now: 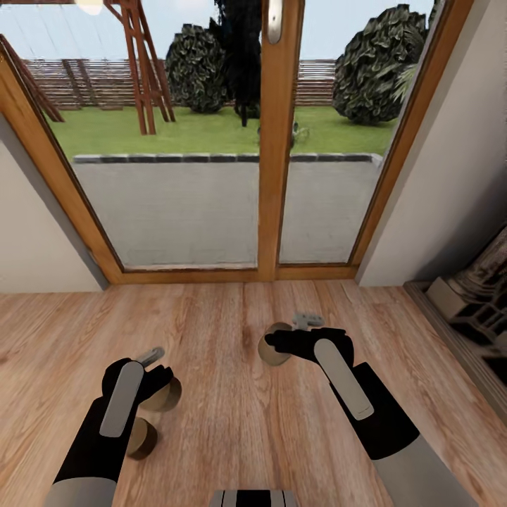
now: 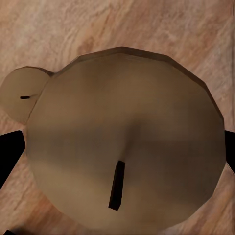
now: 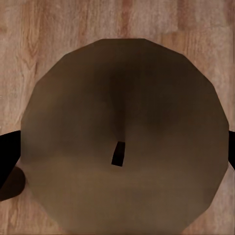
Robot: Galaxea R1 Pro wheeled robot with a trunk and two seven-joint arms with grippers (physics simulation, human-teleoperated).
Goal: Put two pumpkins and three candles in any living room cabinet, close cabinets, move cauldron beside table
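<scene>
Facing a glass patio door [image 1: 190, 204] with a light wood frame [image 1: 276, 141]; garden with lawn [image 1: 204, 130], bushes [image 1: 373, 63] and a fence [image 1: 91, 81] visible through the panes. Wood plank floor [image 1: 232, 394] underfoot. Pale wall [image 1: 451, 162] on the right, with part of a dark stone-like fixture [image 1: 479, 296] at the right edge.

Left gripper [image 1: 160, 384] low over the floor, closed on a brown candle [image 1: 163, 396]. In the left wrist view this candle [image 2: 122, 142] seen end-on: round tan top, short black wick, dark fingers [image 2: 10, 154] pressing at both sides. Second, smaller-looking candle [image 2: 22, 95] just beside and behind it in that view, standing on the floor; in the head view the same candle [image 1: 141, 436] on the planks under the left forearm, near the held one. Touching or not: cannot tell.

Right gripper [image 1: 278, 343] held above the floor, ahead of the left, closed on another brown candle [image 1: 273, 346]. Right wrist view: candle top [image 3: 125, 137] end-on, black wick near centre, dark fingers [image 3: 9, 156] at both sides, planks behind it, dark shadow patch on the floor near one finger.

Both held candles well apart from each other, one per hand.
</scene>
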